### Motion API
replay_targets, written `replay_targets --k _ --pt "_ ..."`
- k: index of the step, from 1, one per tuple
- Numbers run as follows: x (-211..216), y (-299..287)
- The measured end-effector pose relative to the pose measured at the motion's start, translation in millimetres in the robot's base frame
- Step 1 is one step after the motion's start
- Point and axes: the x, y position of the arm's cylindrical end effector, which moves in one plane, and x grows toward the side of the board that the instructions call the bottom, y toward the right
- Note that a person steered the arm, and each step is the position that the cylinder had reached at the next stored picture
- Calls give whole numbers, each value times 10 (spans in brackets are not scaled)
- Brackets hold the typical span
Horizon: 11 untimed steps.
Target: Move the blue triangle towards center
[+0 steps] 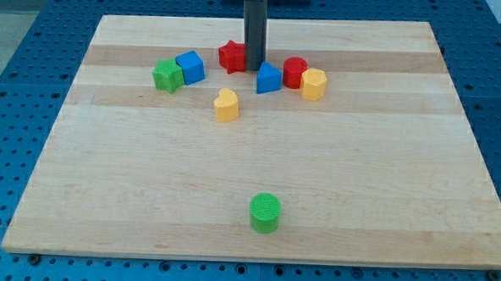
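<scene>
— Near the view's top, just right of the middle line, sits the blue triangle [268,79]. My tip [254,69] stands just at its upper left, close enough that I can't say whether they touch.

— Why there?

— It looks like a set-up for a shove: from behind the triangle, a push toward the view's bottom would carry it to the centre of the surface [401,189], which lies well below.

— Any jaws?

— None; the arm ends in a plain rod, so it holds nothing and can only press.

— Neighbours?

— A red star [232,56] just left of the tip, a red cylinder [294,71] and yellow block [313,84] to the right. A yellow heart [227,105] sits lower left, and a blue cube [189,67] and green block [166,75] lie farther left. A green cylinder [265,212] rests near the bottom.
</scene>
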Motion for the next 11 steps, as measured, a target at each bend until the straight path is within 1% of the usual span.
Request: replay_targets --k 2,3,4,5,8,9,11 --pt "-183 195" --pt "-38 204" --pt "289 204" --pt "357 204" --pt "369 202" --pt "483 202" --pt "1213 202"
